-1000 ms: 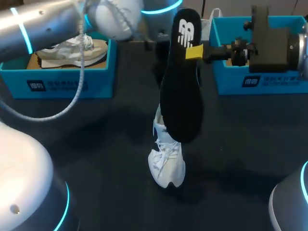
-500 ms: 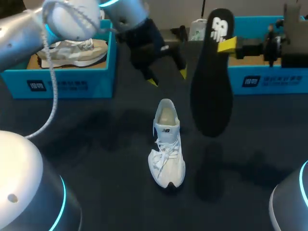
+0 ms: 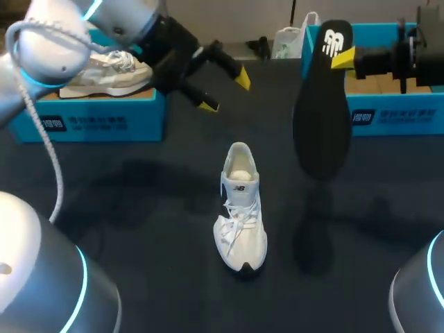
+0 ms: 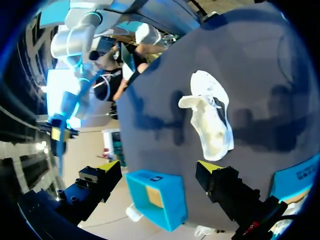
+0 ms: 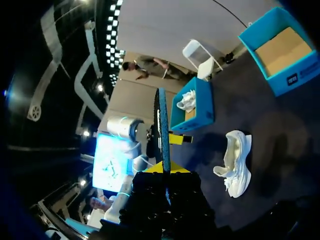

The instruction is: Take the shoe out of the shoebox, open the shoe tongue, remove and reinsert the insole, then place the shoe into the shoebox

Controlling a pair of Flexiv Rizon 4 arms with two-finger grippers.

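Note:
A white shoe [image 3: 239, 208] stands upright on the dark table, toe toward the near edge and its opening bare [image 4: 212, 117] [image 5: 235, 162]. To its right a black insole [image 3: 320, 118] hangs in the air, pinched at its heel end by my shut right gripper [image 3: 343, 57]. In the right wrist view the insole [image 5: 162, 125] shows edge-on, rising from between the gripper's [image 5: 167, 167] yellow tips. My left gripper [image 3: 225, 92] hovers open and empty above the table, behind and left of the shoe [image 4: 157, 167].
A blue shoebox [image 3: 90, 114] at the back left holds a beige shoe [image 3: 107, 69]. A second blue shoebox [image 3: 388, 114] at the back right shows a bare cardboard bottom [image 5: 280, 50]. Dark table lies around the white shoe.
My right gripper has carried the insole to the right, away from over the shoe. My left arm has drawn back to the left, and its open fingers now show clearly.

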